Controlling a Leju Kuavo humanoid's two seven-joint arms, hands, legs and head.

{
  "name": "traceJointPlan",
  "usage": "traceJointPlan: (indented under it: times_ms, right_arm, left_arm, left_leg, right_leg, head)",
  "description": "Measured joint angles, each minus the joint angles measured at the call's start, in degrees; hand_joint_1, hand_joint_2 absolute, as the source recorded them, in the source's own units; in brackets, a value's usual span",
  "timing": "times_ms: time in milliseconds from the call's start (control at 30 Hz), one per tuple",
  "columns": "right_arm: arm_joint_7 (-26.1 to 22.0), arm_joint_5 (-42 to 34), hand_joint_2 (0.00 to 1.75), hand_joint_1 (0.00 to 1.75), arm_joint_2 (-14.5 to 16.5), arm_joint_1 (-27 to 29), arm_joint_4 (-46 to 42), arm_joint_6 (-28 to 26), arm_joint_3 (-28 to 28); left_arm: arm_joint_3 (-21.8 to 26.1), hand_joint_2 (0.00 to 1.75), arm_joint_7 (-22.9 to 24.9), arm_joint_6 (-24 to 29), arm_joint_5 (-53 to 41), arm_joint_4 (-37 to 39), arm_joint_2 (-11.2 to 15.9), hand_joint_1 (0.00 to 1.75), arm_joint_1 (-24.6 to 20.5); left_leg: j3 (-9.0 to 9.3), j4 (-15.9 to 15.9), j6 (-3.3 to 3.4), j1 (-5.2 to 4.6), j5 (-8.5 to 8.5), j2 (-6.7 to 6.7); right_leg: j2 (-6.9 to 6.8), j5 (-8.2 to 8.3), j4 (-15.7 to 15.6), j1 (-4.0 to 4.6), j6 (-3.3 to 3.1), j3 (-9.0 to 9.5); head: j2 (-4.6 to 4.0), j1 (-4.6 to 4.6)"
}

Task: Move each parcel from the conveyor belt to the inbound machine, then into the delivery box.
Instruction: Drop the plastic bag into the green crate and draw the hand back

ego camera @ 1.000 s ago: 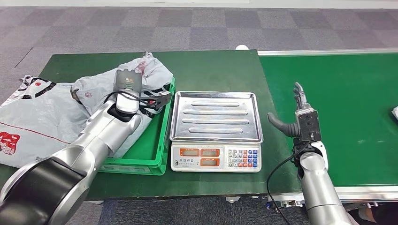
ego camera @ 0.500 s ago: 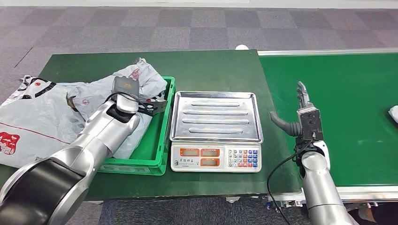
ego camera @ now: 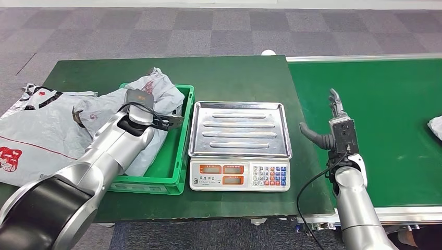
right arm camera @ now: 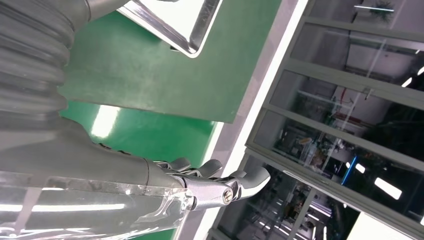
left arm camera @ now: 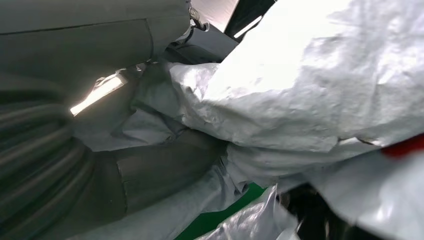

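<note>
A crumpled grey plastic parcel (ego camera: 159,88) lies partly in the green delivery box (ego camera: 177,156), draped over its far left side. My left hand (ego camera: 139,104) grips it from above; in the left wrist view the thumb (left arm camera: 160,170) presses under the parcel's folds (left arm camera: 310,90). The silver inbound scale (ego camera: 238,127) stands bare beside the box. My right hand (ego camera: 334,130) hovers over the near left part of the green conveyor belt (ego camera: 385,94), fingers spread and holding nothing (right arm camera: 150,175). Another white parcel (ego camera: 436,125) peeks in at the belt's right edge.
A large white bag with red print (ego camera: 36,130) spreads over the table's left end beside the box. The scale's keypad and display (ego camera: 240,174) face me. A black cable (ego camera: 307,192) hangs by my right forearm. Grey carpet floor lies beyond the table.
My left hand has sunk lower with the grey parcel, which has settled deeper into the green box. The white parcel at the belt's right edge has crept further in. The right hand has barely moved.
</note>
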Motion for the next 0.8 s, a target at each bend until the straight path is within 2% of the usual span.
traceJointPlan:
  times_ms: [67,100,267,467,800]
  right_arm:
    - [0.05,0.03,1.75,0.0,0.0,-0.29,0.19,-0.02,0.0]
    - [0.09,0.04,1.75,0.0,0.0,-0.36,0.26,-0.06,0.0]
    - [0.61,0.04,1.75,0.0,0.0,0.11,0.22,-0.22,0.0]
    - [0.78,0.04,1.75,0.0,0.0,1.7,-0.78,-0.24,0.0]
    - [0.79,0.02,1.75,0.0,0.0,2.51,-1.64,-0.24,0.0]
  left_arm:
    - [-0.01,1.75,0.1,0.51,0.0,0.03,0.23,0.11,0.01]
    - [0.0,1.75,0.52,1.69,0.0,0.0,0.33,0.0,0.02]
    - [0.14,1.75,2.5,10.04,0.0,-0.78,0.45,0.0,0.01]
    - [1.61,1.75,0.55,17.29,0.01,-2.28,-0.01,0.0,0.27]
    - [3.46,1.75,-0.45,18.7,0.02,-3.28,-0.87,0.0,0.48]
  left_leg:
    - [0.0,0.0,0.0,0.0,0.0,-0.01]
    - [0.0,0.0,0.0,0.0,0.0,-0.01]
    - [0.0,0.0,0.0,0.0,0.0,-0.02]
    - [0.0,0.01,0.0,0.0,0.0,-0.02]
    - [0.01,0.0,0.0,0.01,0.0,0.03]
  right_leg:
    - [-0.01,0.0,0.0,0.0,0.0,0.0]
    - [-0.01,0.0,0.0,0.01,0.0,0.0]
    - [-0.03,0.0,0.0,0.0,0.0,0.0]
    - [-0.02,-0.01,-0.01,0.0,0.0,-0.01]
    - [0.04,0.0,-0.01,0.01,0.0,-0.02]
  head:
    - [0.0,0.0]
    - [0.0,0.0]
    - [0.0,0.0]
    - [0.0,0.0]
    - [0.0,0.0]
